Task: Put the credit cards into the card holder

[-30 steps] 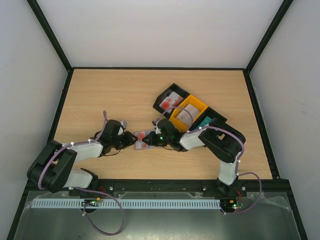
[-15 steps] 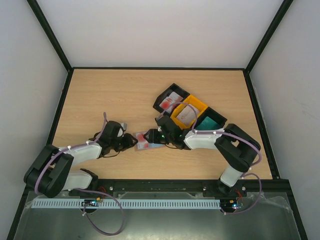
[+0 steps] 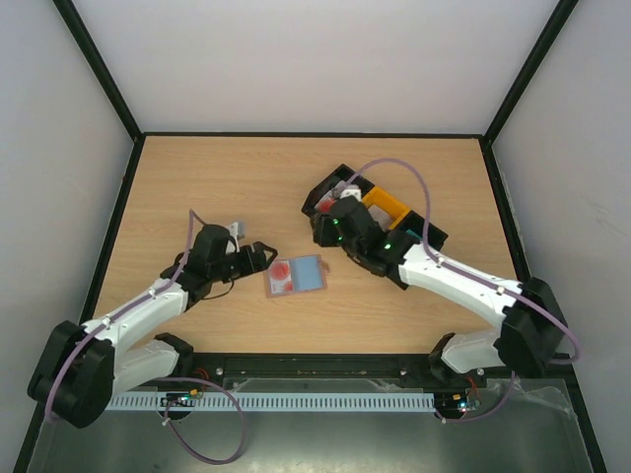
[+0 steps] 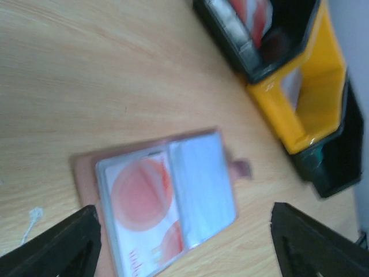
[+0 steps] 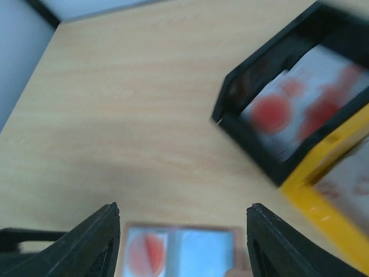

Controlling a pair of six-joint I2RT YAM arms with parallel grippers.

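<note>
**Card holder lies open on the wooden table, both grippers apart**

We see a light wood-grain table (image 3: pixel 217 187) edged by a black frame, with plain white walls on three sides. The card holder (image 3: pixel 296 276) lies open and flat near the middle of the table, towards the front. A red-and-white credit card (image 4: pixel 141 199) sits in its left half, and the blue-grey pocket beside it shows no card.

The left gripper (image 3: pixel 262 254) sits just left of the holder. Its fingers (image 4: pixel 63 242) are spread wide with nothing between them. The right gripper (image 5: pixel 183 213) is over the near end of the row of trays, its fingers also apart and empty.

More red-and-white credit cards (image 5: pixel 300 107) rest in the black tray (image 3: pixel 327 187), which touches an orange tray (image 3: pixel 389 205). The wrist views are too blurred for us to read any print on the cards.
</note>
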